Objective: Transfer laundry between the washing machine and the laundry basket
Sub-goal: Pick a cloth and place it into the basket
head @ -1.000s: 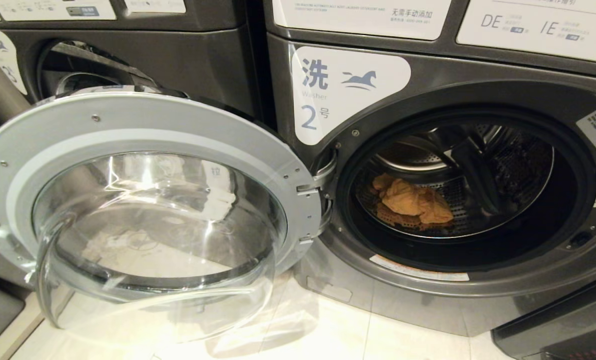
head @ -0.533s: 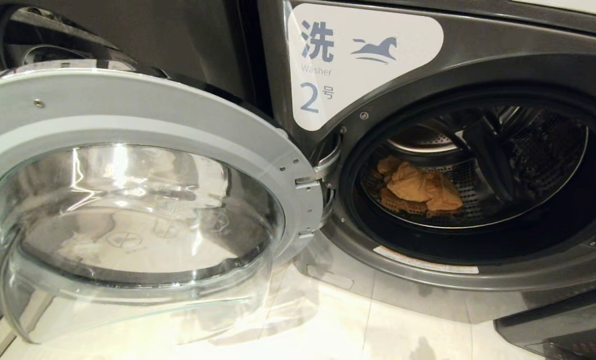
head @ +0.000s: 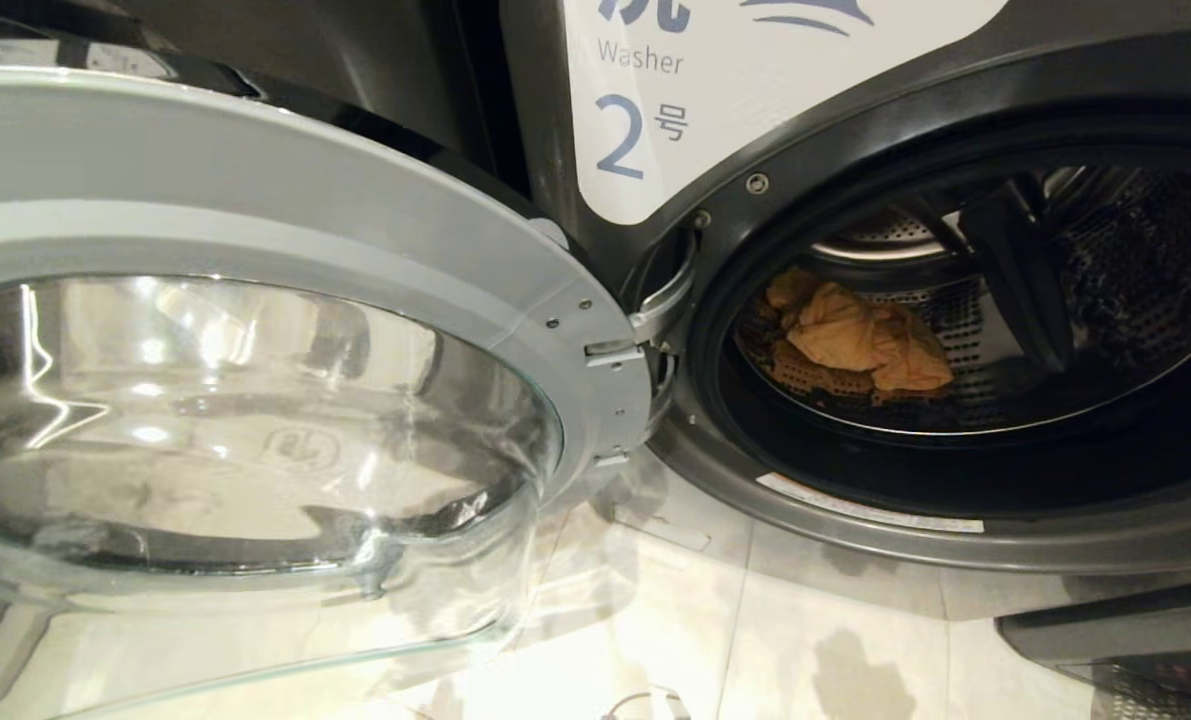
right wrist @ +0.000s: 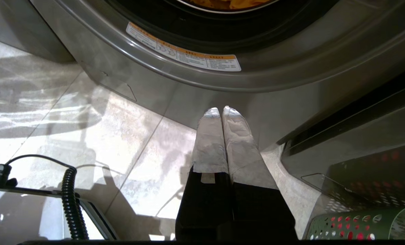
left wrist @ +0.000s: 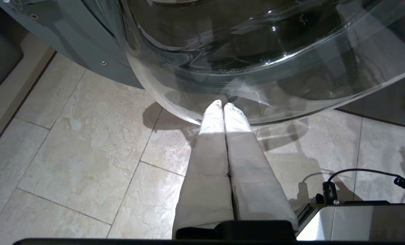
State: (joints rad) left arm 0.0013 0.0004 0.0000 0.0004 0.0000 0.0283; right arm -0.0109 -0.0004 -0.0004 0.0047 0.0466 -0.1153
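The head view has dipped closer to the washing machine (head: pixel 855 520); mustard laundry (head: pixel 860 340) lies unmoved in its drum. Left gripper (left wrist: pixel 222 103) pressed together under the open door's glass (left wrist: pixel 256 61). Right gripper (right wrist: pixel 221 109) likewise, green laundry basket (right wrist: pixel 358 223) beside it.

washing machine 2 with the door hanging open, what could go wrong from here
1. The round glass door stands swung out beside the drum mouth, and the shut left gripper hangs right by its bowl; a careless lift could knock it.
2. The mustard-orange cloth lies deep in the perforated drum, so reaching it may scrape an arm on the dark grey washing machine's rim.
3. The green perforated basket sits close by the shut right gripper; a swing might tip it.
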